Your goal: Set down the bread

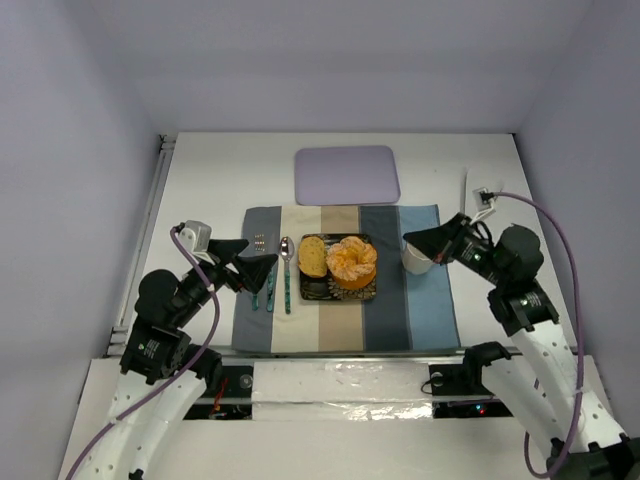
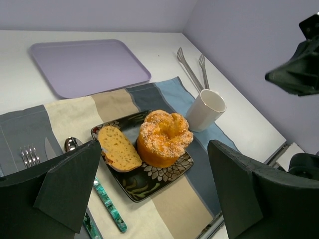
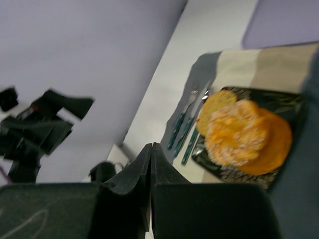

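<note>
The bread (image 1: 313,256) is a small golden slice lying on the left part of a dark patterned plate (image 1: 338,292), next to a round orange sugared bun (image 1: 352,262). In the left wrist view the bread (image 2: 118,148) lies flat on the plate (image 2: 144,181), touching the bun (image 2: 163,137). My left gripper (image 1: 262,252) is open and empty, just left of the plate above the cutlery; it also shows in the left wrist view (image 2: 154,144). My right gripper (image 1: 405,240) is shut and empty, above the white cup (image 1: 417,262). The right wrist view shows it (image 3: 151,145) with the bread (image 3: 215,105) beyond.
A striped placemat (image 1: 420,300) lies under the plate. A fork (image 2: 29,155), knife and spoon (image 2: 71,144) with teal handles lie left of the plate. A lilac tray (image 1: 346,174) sits behind the mat. Metal tongs (image 2: 192,67) lie at the far right.
</note>
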Action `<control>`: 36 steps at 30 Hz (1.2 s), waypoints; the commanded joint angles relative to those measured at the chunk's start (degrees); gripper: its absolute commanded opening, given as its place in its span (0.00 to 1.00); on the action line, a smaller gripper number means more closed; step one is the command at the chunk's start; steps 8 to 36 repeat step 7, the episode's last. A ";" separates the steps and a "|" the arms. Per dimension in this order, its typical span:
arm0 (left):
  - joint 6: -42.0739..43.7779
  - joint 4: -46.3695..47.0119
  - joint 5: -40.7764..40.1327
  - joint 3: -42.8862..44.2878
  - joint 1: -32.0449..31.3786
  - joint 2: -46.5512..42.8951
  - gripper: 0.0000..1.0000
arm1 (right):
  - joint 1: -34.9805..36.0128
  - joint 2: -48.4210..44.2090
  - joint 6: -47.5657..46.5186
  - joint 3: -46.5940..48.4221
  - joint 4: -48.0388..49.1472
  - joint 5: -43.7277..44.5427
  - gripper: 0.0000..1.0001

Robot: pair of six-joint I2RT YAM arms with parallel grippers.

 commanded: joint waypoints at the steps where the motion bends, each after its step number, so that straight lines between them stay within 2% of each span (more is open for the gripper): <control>1: 0.74 3.27 -0.89 -0.60 -0.23 -0.52 0.87 | 4.66 -1.17 1.92 -2.64 5.83 -4.12 0.01; 5: 0.74 3.80 -1.07 -0.95 -0.23 0.27 0.85 | 11.51 0.66 1.84 -4.66 8.65 -1.41 0.06; 7: 0.74 3.45 -1.07 -0.78 -0.23 1.49 0.86 | 16.17 3.47 0.09 -3.62 8.30 1.06 0.12; 36: 0.74 3.45 -1.07 -0.78 -0.23 1.49 0.86 | 16.17 3.47 0.09 -3.62 8.30 1.06 0.12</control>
